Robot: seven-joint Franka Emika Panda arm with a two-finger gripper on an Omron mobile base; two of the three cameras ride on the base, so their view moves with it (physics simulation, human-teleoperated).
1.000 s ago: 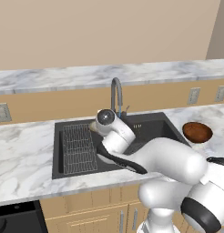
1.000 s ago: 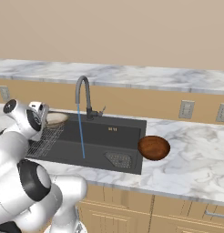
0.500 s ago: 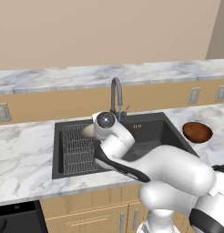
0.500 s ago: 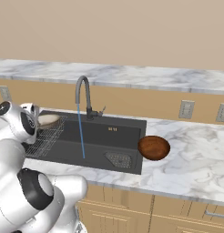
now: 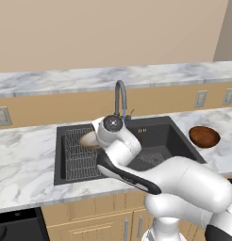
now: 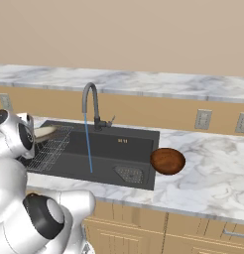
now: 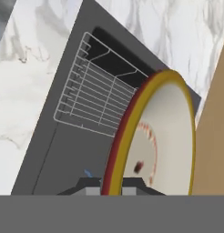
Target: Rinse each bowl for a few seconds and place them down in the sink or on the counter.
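Note:
My gripper [image 7: 112,185] is shut on the rim of the tan bowl [image 7: 164,136], which stands on edge in the hand view with its cream speckled inside facing right. In the base views this bowl [image 5: 89,140] [image 6: 45,132] hangs over the wire rack [image 5: 76,157] at the left end of the black sink [image 5: 158,136], left of the tap [image 5: 120,96]. A thin blue stream of water [image 6: 88,144] runs from the tap [image 6: 90,101] into the sink [image 6: 125,145]. The reddish-brown bowl [image 5: 204,136] [image 6: 167,160] sits on the counter [image 6: 208,176] just right of the sink.
The rack [image 7: 95,100] lies below the held bowl. A mesh drain [image 6: 128,173] sits in the right half of the basin. White marble counter [image 5: 23,162] runs on both sides of the sink, with a raised marble ledge [image 5: 66,77] behind. Wall outlets [image 6: 202,119] line the backsplash.
My hand has shifted slightly left and down with the tan bowl, away from the tap and over the rack. The water keeps running and the reddish-brown bowl has not moved.

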